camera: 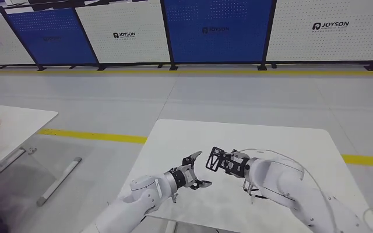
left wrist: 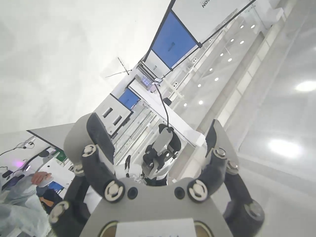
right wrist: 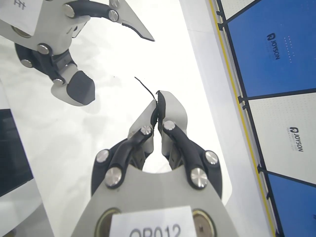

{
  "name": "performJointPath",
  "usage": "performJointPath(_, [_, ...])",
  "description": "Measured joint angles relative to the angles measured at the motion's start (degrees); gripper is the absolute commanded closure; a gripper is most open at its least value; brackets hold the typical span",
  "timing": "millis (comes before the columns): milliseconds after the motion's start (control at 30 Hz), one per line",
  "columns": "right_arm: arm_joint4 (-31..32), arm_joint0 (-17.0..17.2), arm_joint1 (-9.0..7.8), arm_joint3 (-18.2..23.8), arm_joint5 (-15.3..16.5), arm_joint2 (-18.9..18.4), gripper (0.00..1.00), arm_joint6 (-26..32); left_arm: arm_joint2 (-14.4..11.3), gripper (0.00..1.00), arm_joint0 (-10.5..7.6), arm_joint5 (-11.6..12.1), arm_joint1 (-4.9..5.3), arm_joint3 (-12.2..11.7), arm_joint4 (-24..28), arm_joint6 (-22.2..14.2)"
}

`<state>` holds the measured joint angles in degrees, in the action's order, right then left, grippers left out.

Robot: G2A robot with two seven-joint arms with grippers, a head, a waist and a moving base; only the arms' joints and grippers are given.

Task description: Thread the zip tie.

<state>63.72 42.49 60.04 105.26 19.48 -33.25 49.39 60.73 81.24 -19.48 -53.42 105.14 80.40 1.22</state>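
Zip tie (right wrist: pixel 144 87) is a thin black strip, likely light and whippy, clamped between the fingers (right wrist: pixel 172 109) of the right gripper (right wrist: pixel 157 101) above the desk (right wrist: pixel 187 57). Left gripper (right wrist: pixel 117 66) stands opposite, fingers apart. Grasp the free tail near its tip.

Zip tie (right wrist: pixel 144 87): thin tail pokes past right gripper (right wrist: pixel 157 99) tips; rest hidden between pads (right wrist: pixel 160 107). Small nub at tips perhaps tie's head, too small to tell. Left gripper (right wrist: pixel 116 66): body cut off by right wrist view's edge.
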Motion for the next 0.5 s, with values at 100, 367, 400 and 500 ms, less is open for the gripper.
performJointPath(100, [1.12,0.28,0.03,0.48,0.0,0.61,1.0,-0.81,0.0,0.0,0.0,0.0,0.0,0.0,0.01,0.0])
performJointPath(367, [9.03,-2.19,1.07,2.7,0.0,5.68,1.0,0.51,0.0,0.0,0.0,0.0,0.0,0.0,0.01,0.0])
performJointPath(400, [9.13,-2.24,1.17,2.76,0.0,5.73,1.0,0.69,0.0,0.0,0.0,0.0,0.0,0.0,0.01,0.0])
performJointPath(500, [9.12,-2.23,1.18,2.78,0.0,5.74,1.0,0.68,0.0,0.0,0.0,0.0,0.0,0.0,0.01,0.0])
